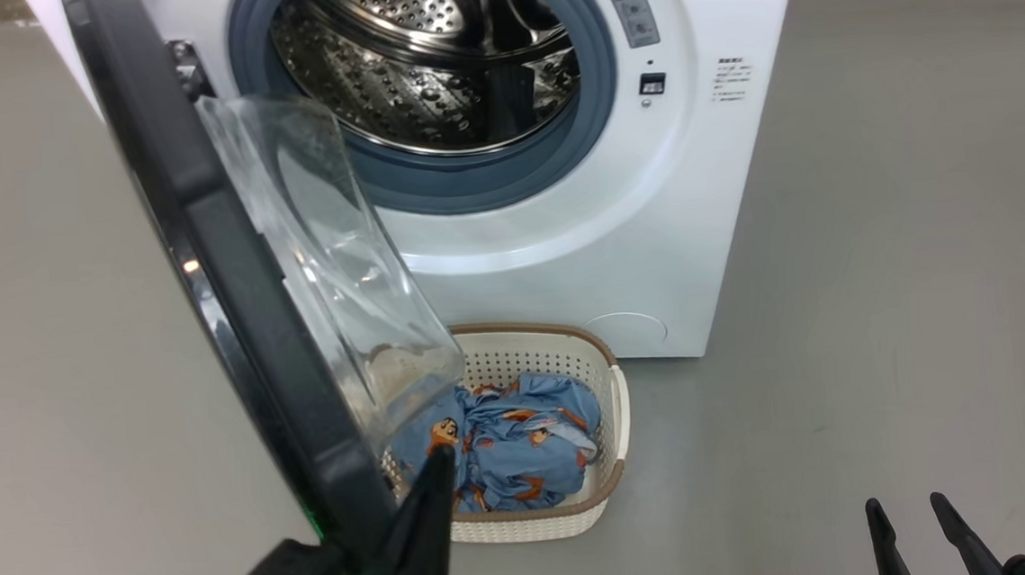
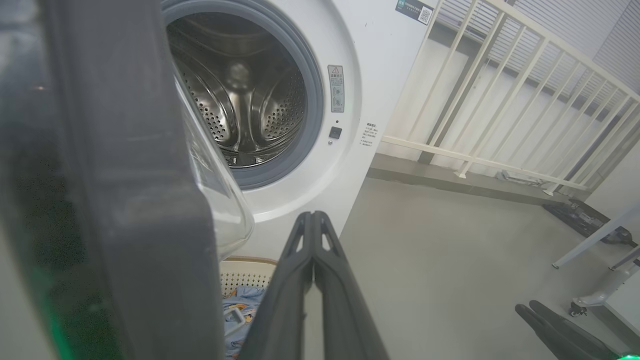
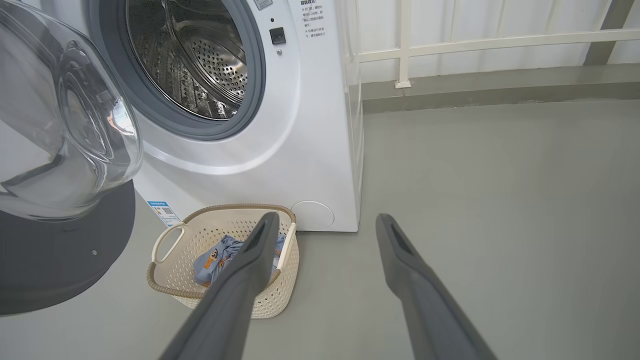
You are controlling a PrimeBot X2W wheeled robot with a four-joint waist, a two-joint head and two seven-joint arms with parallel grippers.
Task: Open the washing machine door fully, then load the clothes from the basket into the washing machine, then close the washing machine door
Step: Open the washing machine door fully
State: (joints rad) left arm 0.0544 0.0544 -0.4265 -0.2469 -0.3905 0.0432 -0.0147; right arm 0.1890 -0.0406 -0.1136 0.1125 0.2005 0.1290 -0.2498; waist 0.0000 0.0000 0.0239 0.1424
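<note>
Washing machine door (image 1: 232, 280), large, round, glossy black, bulging clear glass bowl: swung open, perhaps not fully. Left gripper (image 1: 440, 455) beside it, fingers pressed together, empty. Light blue cartoon-print clothes (image 1: 524, 449): in cream perforated basket (image 1: 607, 380) before white front-loading washing machine (image 1: 654, 250); loading and closing outstanding. Right gripper (image 1: 902, 502): spread wide.

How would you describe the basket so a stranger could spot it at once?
Find the white washing machine. On the floor before it, beside the open door, sits the basket. It alone is cream and perforated, brown-rimmed, holding blue clothes.
</note>
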